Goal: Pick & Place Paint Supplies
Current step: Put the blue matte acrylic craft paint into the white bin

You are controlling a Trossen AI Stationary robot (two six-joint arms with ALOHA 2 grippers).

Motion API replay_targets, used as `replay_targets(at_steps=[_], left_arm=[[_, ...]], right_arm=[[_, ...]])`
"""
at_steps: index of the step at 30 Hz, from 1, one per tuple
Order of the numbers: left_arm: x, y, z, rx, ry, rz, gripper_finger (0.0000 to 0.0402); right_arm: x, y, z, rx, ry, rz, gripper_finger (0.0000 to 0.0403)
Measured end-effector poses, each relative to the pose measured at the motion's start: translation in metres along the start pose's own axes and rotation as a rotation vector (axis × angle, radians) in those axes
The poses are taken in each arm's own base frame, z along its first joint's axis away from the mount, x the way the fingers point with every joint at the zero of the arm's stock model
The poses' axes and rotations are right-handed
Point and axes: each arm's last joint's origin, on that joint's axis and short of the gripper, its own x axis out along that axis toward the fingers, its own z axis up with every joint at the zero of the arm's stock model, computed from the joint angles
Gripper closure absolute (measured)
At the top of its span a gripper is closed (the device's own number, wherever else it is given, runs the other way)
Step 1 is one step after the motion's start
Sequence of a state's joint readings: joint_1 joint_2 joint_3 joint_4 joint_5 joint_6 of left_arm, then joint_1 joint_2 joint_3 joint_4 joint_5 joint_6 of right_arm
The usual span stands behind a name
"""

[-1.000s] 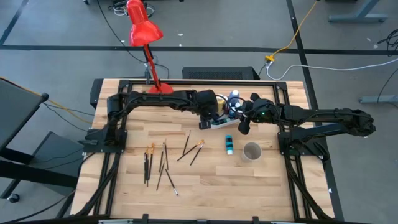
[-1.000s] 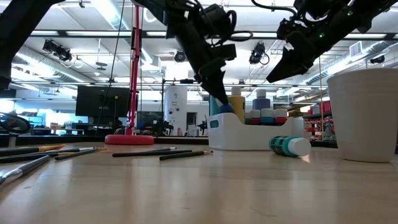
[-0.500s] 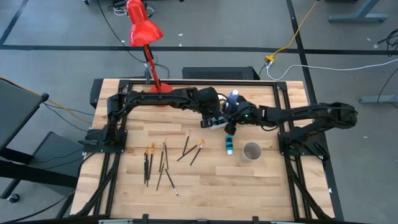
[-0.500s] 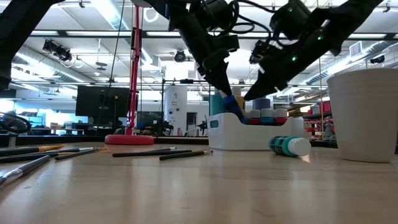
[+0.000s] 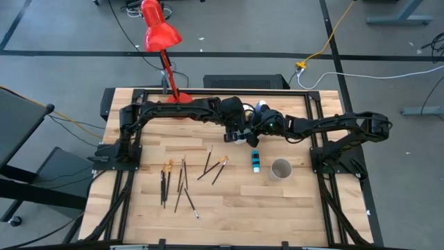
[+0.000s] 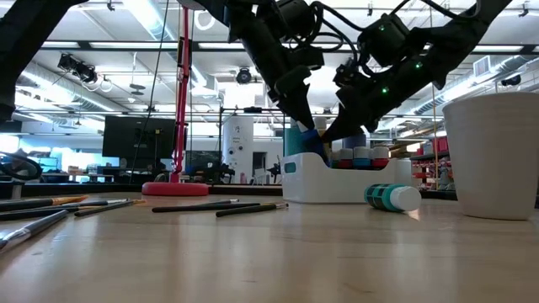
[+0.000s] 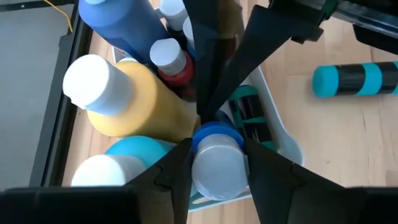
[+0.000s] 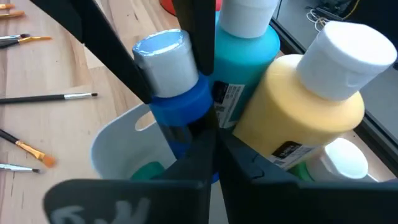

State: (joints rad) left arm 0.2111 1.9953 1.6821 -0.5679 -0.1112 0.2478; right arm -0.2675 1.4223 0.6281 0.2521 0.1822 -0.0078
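My left gripper [image 7: 214, 163] is clamped on a blue bottle [image 7: 217, 163] at the caddy's [image 6: 337, 181] left end. My right gripper [image 5: 254, 132], fingers pressed together, holds nothing just beside it.

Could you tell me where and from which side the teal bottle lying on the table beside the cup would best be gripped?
Probably across the middle of the teal bottle, from straight above. It lies on its side in the open, apart from the cup and the caddy, so a claw closing across its round body, square to its long axis, should keep it from rolling.
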Motion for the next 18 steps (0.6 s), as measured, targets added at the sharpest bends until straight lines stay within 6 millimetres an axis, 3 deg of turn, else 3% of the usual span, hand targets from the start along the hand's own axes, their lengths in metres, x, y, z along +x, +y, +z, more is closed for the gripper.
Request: replay_targets(at_steps=[12, 18], left_arm=[[-0.0001, 0.0011, 0.0043, 0.008, -0.045, 0.004, 0.0262], [0.0005, 0.0008, 0.0024, -0.027, -0.037, -0.024, 0.0261]], right_arm=[[-0.0001, 0.0018, 0.0001, 0.000, -0.002, 0.062, 0.0398], [-0.0001, 0.0004, -0.0001, -0.029, 0.002, 0.007, 0.0399]])
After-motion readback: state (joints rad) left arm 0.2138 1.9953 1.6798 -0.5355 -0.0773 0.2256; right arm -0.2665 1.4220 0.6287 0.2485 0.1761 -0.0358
